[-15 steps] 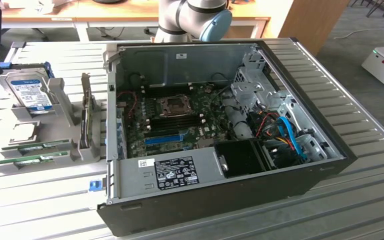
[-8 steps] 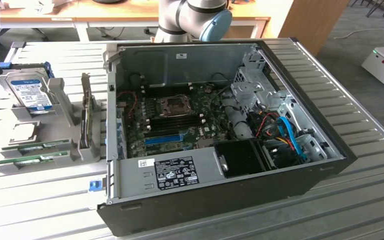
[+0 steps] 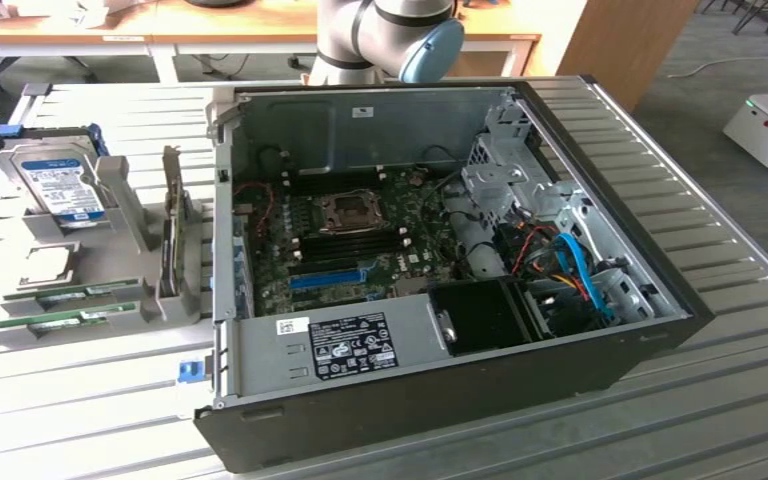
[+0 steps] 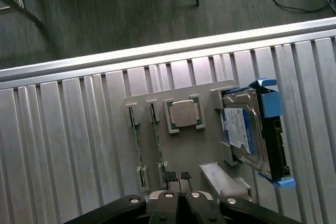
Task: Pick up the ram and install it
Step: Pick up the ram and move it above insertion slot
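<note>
Ram (image 3: pixel 69 296) is stored in the grey holder (image 4: pixel 178 148): two green sticks stand on edge in parallel grooves at the end of the holder opposite the hard drive (image 4: pixel 244 132), with the processor (image 4: pixel 182 114) seated between them and the drive. Neither stick is lifted; which of the two is the target cannot be told. The gripper (image 4: pixel 181 201) hangs above the holder, clear of it, on the side where the grooves end, with its fingers pressed together and nothing between them. The open computer case (image 3: pixel 424 350) stands just beside the holder on the same slatted table (image 4: pixel 63 145). The step in hand is judged to be the approach to the ram. To do it well, the fingers must be spread before they reach the holder, since pressed together they would strike the board's upper edge. Centre the gripper over one stick only, keep the jaws square to its flat faces, and grip near mid-length so the board does not tilt. Keep clear of the neighbouring stick, and draw the ram straight out along its groove.
</note>
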